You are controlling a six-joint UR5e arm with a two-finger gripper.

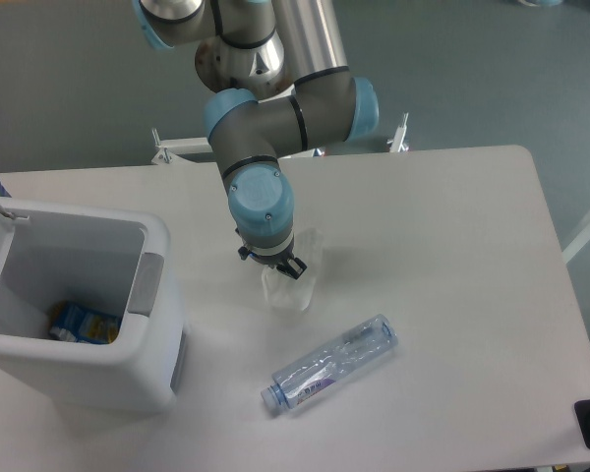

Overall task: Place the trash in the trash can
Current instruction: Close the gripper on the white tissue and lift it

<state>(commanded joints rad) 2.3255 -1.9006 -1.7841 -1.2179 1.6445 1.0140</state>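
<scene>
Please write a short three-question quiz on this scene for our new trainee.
1. True or false: the trash can stands with its lid open.
2. Which item is the gripper directly above: (a) the plastic wrapper, (b) the water bottle, (c) the blue packet?
3. Where does the water bottle lie, in the trash can or on the table?

Key
1. True: the inside is open to view, and the blue packet shows at the bottom.
2. (a): the gripper is right over the plastic wrapper; the fingers are closing on it.
3. On the table, right of the trash can and nearer the front edge than the wrapper.
</scene>
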